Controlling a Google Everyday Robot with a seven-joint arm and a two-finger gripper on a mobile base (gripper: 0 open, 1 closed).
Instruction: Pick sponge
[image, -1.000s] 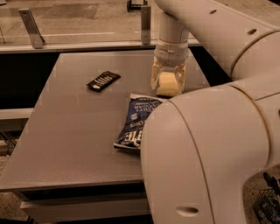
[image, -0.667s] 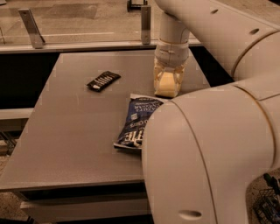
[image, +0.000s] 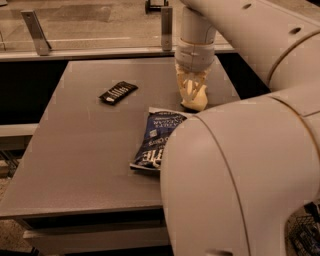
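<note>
The sponge (image: 198, 101) is a small pale yellow block on the grey table (image: 90, 150), at the right of its far half, just beyond the top of the blue chip bag. My gripper (image: 193, 94) reaches straight down from the white arm onto it. The pale fingers (image: 187, 86) stand on either side of the sponge and press it in, so it looks narrow and a little tilted. Its lower end sits at or barely above the table top. The green scrub layer shows as a dark line along its lower left edge.
A blue chip bag (image: 156, 140) lies at the table's middle right, partly under my arm's large white elbow (image: 235, 185). A small black wrapped bar (image: 117, 92) lies to the left. A rail with metal posts (image: 35, 32) runs behind the table.
The fingers have closed in on the sponge, which now looks narrower and more squeezed than before. The arm has shifted slightly; the bag and the black bar have stayed in place.
</note>
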